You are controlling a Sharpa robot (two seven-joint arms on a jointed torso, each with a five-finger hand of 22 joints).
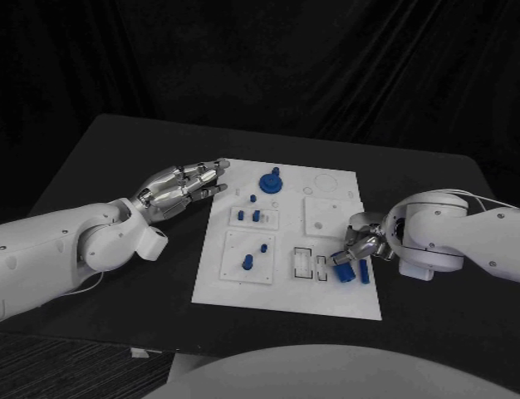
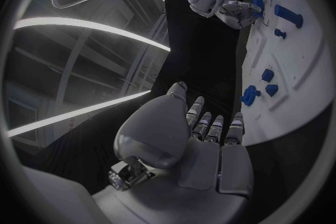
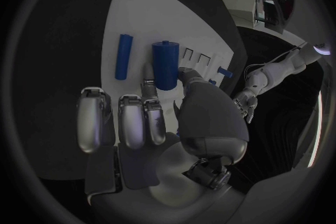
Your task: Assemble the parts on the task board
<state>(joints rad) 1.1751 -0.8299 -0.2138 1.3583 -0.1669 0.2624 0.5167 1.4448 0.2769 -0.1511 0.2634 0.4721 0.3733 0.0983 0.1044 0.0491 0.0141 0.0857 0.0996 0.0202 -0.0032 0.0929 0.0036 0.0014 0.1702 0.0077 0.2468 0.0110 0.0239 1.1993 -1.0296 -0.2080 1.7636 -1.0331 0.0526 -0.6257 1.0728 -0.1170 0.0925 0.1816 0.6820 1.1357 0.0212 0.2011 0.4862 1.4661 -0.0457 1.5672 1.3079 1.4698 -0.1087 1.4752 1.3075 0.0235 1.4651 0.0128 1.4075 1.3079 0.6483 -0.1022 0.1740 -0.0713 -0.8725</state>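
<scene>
— Left hand (image 1: pixel 186 186)?
— Hovering at the far left corner of the task board (image 1: pixel 332 301), fingers (image 2: pixel 210 126) stretched out side by side and holding nothing. Nothing pinched, nothing under the palm as far as the left wrist view shows.

— Right hand (image 1: pixel 358 248)?
— Down over the board's right edge, near the front. Pinching a thick blue cylinder (image 3: pixel 166 63) between thumb and a fingertip in the right wrist view; the other fingers curled alongside, not on it. Same cylinder seen from the head as a blue piece (image 1: pixel 346 272) just below the fingertips. Standing on the board or lifted off it: cannot tell.

— Anything beside that hand?
— A slimmer blue rod (image 3: pixel 124 56) lying flat on the board, just beside the cylinder but apart from it. Two small rectangular slots (image 1: pixel 311 265) in the board right next to the fingertips, toward the left hand.

— And near the left hand?
— A knobbed blue part (image 1: pixel 270 180) standing on the board just past the fingertips, not touched. A pair of short blue pegs (image 1: pixel 255 216) upright in a square inset closer to the board's middle. Two more blue pegs (image 1: pixel 253 258) in the next inset, nearer the front.

— Underneath all that?
— Black table (image 1: pixel 105 158), board lying flat on it between the two hands.
</scene>
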